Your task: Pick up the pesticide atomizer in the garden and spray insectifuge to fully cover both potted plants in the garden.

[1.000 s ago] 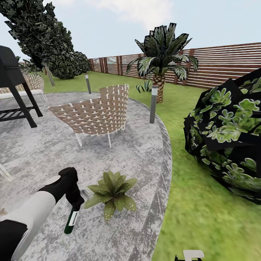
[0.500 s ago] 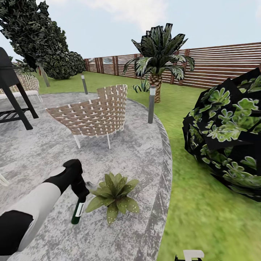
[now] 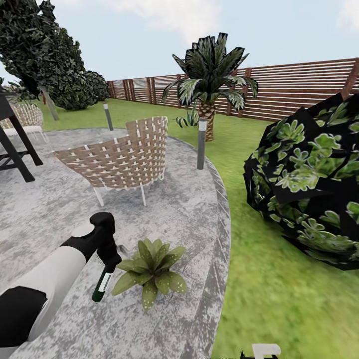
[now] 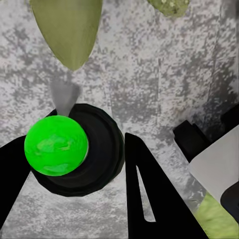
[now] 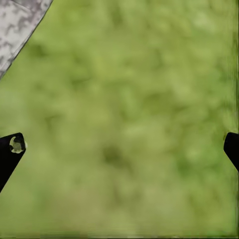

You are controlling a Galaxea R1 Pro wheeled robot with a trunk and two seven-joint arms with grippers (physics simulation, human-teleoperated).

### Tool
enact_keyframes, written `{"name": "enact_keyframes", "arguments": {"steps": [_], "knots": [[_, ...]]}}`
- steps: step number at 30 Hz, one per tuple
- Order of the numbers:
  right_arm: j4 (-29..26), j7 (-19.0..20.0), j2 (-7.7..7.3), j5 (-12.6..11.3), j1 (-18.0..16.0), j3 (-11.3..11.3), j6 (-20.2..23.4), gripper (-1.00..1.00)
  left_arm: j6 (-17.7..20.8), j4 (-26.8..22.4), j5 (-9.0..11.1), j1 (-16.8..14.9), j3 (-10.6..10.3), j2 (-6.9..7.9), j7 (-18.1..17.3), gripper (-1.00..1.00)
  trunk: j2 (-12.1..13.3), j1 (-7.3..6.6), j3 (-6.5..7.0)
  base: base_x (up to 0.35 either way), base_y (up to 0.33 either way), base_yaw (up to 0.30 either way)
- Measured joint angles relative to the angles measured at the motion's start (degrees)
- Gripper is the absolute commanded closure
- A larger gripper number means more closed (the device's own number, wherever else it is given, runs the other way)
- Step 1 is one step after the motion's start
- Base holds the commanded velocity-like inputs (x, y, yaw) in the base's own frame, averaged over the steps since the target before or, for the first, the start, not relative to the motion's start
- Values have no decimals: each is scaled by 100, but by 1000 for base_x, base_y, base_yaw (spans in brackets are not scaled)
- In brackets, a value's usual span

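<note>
Low in the frame's left, the left pincer (image 3: 105, 259) is clamped on the spray bottle (image 3: 101, 285) beside the potted plant (image 3: 149, 267). The right pincer (image 5: 119, 149) hangs apart over grass. A misaimed nozzle could wet the paving instead of leaves.

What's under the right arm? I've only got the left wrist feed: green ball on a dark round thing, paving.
Observer: Grass. The right wrist view looks down on lawn, with the patio edge at one corner.
Operator: Right fingers holding anything?
Observer: No. The right gripper is spread wide, nothing between its tips.
Operator: And my dark round thing?
Observer: In the head view it's a dark green spray bottle with a white label, hanging from the left gripper beside a potted plant.
</note>
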Motion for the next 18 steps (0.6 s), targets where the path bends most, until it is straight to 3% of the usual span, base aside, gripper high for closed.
{"name": "enact_keyframes", "arguments": {"steps": [5,8,14,18], "knots": [[1,-3,0,0,-1,-1,0,-100,-4,0,-48,6,-2,9,0,100,0,2,0,-118,0,-176],[1,-6,0,0,-1,1,0,-100,-1,5,-250,9,-2,5,0,100,0,3,0,-317,65,-9],[0,-7,0,0,0,-1,2,-100,0,7,-343,8,6,-1,1,100,0,2,0,-245,229,-1],[-1,-7,0,0,1,-1,3,-100,4,8,-341,7,8,-1,1,100,0,0,0,-38,325,-52]]}}
